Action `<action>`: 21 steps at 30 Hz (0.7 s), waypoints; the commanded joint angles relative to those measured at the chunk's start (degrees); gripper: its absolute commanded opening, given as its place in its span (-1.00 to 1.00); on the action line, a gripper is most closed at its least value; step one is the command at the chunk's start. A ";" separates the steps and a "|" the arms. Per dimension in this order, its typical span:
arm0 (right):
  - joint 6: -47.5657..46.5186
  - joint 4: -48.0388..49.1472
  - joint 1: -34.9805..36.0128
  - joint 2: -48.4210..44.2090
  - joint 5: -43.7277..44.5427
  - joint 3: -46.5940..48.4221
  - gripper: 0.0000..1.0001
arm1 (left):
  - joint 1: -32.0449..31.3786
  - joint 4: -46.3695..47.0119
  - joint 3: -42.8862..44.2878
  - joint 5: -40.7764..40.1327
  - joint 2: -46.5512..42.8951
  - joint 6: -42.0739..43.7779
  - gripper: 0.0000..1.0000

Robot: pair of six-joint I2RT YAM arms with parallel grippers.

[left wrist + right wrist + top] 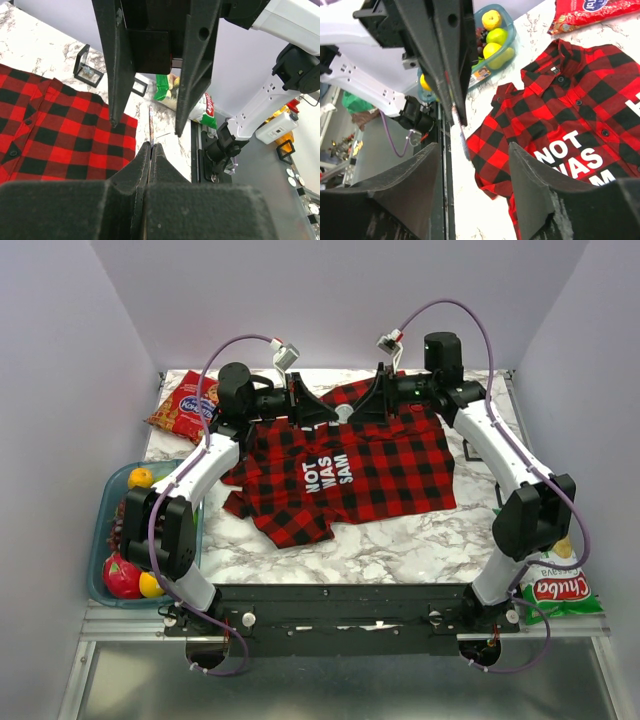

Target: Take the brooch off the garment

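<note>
Two hands hung tip to tip above the middle of the garment, which lay spread on the marble bench. Left hand — fingers pressed tight together, pinching the brooch, seen edge-on as a thin silvery sliver, held up clear of the cloth. Right hand — fingers spread wide, one either side of the brooch, touching neither it nor the garment.

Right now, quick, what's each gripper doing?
Left gripper: closed, pinching what looks like the brooch, seen edge-on.
Right gripper: open, holding nothing.
</note>
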 commanded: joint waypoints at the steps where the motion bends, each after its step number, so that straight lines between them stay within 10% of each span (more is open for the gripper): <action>1: -3.49 -0.82 0.48 -3.39 -2.70 -1.57 0.32 | 0.29 3.11 -0.22 -0.26 0.35 -2.10 -1.00; 21: -6.92 -6.27 3.56 -2.07 14.08 3.88 -0.03 | 0.29 3.90 0.48 -0.08 1.23 -2.72 -1.00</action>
